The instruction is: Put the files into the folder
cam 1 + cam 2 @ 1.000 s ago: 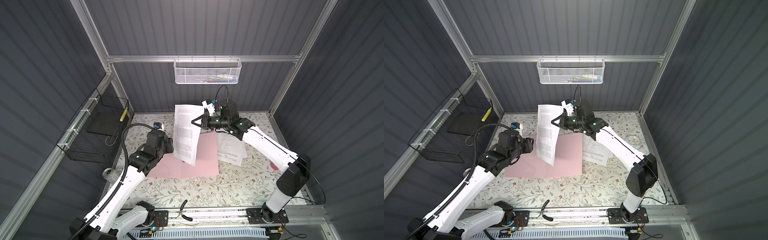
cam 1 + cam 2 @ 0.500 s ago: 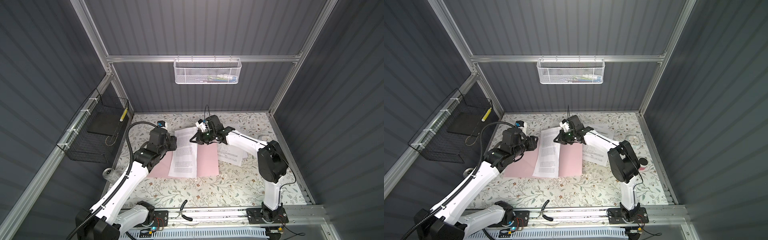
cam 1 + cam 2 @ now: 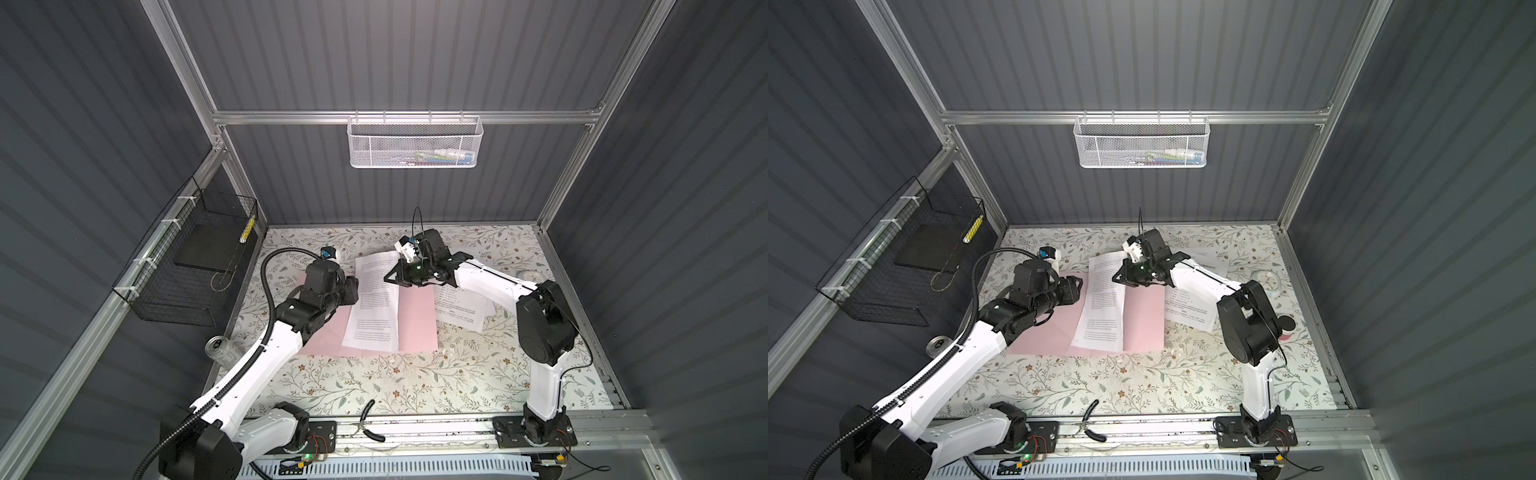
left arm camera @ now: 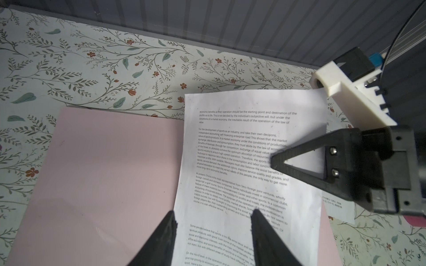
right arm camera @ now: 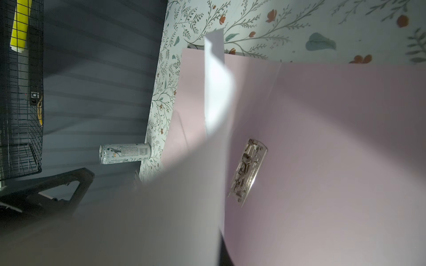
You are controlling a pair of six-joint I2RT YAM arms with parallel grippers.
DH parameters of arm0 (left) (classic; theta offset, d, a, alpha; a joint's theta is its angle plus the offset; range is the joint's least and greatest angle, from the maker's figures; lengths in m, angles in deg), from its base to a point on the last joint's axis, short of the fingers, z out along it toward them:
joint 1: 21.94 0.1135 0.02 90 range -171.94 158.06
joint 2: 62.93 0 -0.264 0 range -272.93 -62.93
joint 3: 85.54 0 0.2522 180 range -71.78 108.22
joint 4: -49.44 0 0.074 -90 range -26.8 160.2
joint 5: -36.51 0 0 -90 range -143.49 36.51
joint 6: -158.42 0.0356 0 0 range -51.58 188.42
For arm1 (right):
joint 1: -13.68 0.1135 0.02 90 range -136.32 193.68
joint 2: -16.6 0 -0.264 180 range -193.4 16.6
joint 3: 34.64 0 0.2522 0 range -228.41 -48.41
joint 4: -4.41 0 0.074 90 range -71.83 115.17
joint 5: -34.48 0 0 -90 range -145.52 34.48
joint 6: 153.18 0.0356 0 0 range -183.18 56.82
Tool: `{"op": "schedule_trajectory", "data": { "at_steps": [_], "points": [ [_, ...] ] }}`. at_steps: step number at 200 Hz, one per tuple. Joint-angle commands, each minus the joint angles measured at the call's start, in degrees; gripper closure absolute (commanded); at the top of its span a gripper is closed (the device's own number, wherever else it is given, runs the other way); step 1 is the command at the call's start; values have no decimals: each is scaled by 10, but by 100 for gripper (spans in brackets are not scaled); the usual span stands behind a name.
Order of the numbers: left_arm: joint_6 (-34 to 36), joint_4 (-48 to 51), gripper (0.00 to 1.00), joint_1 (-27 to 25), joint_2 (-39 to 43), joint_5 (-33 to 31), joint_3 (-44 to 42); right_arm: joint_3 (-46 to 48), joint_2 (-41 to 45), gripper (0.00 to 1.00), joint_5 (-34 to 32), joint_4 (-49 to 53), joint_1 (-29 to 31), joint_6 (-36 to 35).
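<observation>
Tool state first: the right tool (image 3: pixel 387 279) is pinched shut on the far right edge of one sheet (image 3: pixel 374 309). It holds that edge well up, with the sheet raised off the open folder (image 3: pixel 417 322) and at most its near end low over it. The left tool (image 4: pixel 213 222) is about half open and empty. It is poised over the sheet's near left edge, one finger above paper and one above pink; whether it touches I cannot tell.

The sheet hangs askew over the folder's middle, and its far end is held up in the air. In the right wrist view the clip (image 5: pixel 247 171) shows bare beneath the raised paper, so nothing looks fastened under it. The other files (image 3: pixel 461 309) lie in a loose overlapping pile on the desk just beside the folder's right edge.

By my judgement the task is early to midway. One sheet is over the folder but is neither let go nor squared. Left to do: release it, line it up inside the folder's outline, then bring over the remaining pile.
</observation>
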Motion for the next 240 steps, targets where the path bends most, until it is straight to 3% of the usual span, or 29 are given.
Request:
{"op": "schedule_trajectory", "data": {
  "at_steps": [1,89,240],
  "points": [
    [0,-9,46,3,3,1,-10,-19,1,100,0,7,-1,-14],
    [5,-15,47,3,-3,-4,-13,-48,-33,100,21,-9,5,2],
    [0,-20,47,3,-5,3,-23,-72,-109,100,32,-120,42,91]
  ]
}}
